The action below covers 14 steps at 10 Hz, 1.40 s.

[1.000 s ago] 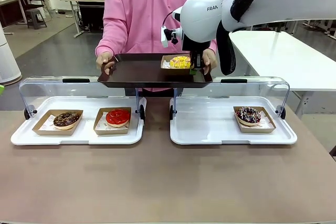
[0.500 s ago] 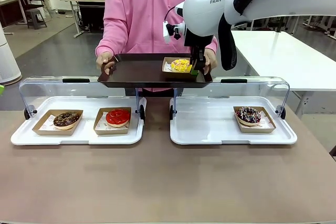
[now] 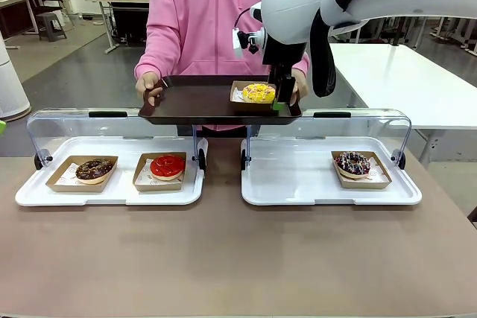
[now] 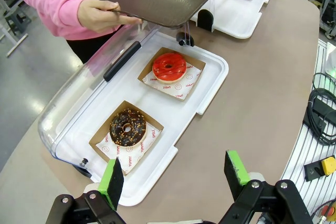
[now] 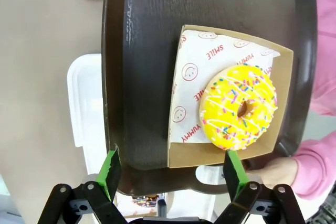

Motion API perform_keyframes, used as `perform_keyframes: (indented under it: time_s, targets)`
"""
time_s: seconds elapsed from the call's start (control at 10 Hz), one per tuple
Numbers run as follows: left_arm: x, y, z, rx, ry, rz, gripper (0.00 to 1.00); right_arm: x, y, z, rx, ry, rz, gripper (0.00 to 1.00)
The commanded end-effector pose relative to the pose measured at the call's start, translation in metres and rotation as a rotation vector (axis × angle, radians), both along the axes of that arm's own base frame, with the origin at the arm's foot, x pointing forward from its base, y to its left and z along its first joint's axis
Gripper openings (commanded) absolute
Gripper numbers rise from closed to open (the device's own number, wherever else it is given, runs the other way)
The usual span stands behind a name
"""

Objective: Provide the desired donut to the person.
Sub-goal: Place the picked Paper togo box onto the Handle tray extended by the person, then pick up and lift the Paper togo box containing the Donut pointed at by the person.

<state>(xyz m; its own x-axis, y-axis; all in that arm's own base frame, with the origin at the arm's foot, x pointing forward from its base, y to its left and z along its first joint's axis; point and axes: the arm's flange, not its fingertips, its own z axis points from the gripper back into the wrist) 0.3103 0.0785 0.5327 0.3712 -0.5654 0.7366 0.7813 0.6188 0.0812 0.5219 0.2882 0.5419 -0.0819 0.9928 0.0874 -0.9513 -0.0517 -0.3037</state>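
The person in the pink hooded sweatshirt holds the dark tray level across the far side of the surface, gripping it at both short ends. On the tray, toward the end at the robot's right, we see the yellow donut, iced and flecked with coloured sprinkles. It rests in its cardboard box on a paper liner printed with smiling faces.

The right arm's fingers hang just above that same end of the tray, beside the box's right edge. They are spread wide and clamp nothing.

The left arm's fingers are also spread wide and empty. They hover well to the left of the tray, beyond the left end of a white display tray. That display tray lies below the dark tray's other end, its clear lid swung back. It carries a chocolate donut and a red-iced donut, each in its own box.

A second white display tray lies on the surface below the dark tray's right end. It carries a dark sprinkled donut.
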Motion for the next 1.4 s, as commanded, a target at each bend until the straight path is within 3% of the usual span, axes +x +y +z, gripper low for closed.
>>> perform_keyframes:
  time_s: [0.0, 0.1, 0.2, 0.3, 1.3]
  targets:
    - [0.0000, 0.0024, -0.0012, -0.007, -0.005, -0.011, 1.00, -0.0006, -0.0018, 0.0042, 0.021, 0.036, 0.028, 1.00]
    - [0.0000, 0.0024, -0.0012, -0.007, -0.005, -0.011, 1.00, -0.0007, -0.0011, 0.0045, 0.027, 0.039, 0.010, 1.00]
    - [0.0000, 0.0024, -0.0012, -0.007, -0.005, -0.011, 1.00, -0.0073, 0.0002, 0.0081, -0.011, 0.117, -0.031, 1.00]
    - [0.0000, 0.0024, -0.0012, -0.007, -0.005, -0.011, 1.00, -0.0014, 0.0010, -0.0006, 0.008, 0.016, 0.002, 1.00]
    - [0.0000, 0.0024, -0.0012, -0.007, -0.005, -0.011, 1.00, -0.0014, 0.0010, -0.0006, 0.008, 0.016, 0.002, 1.00]
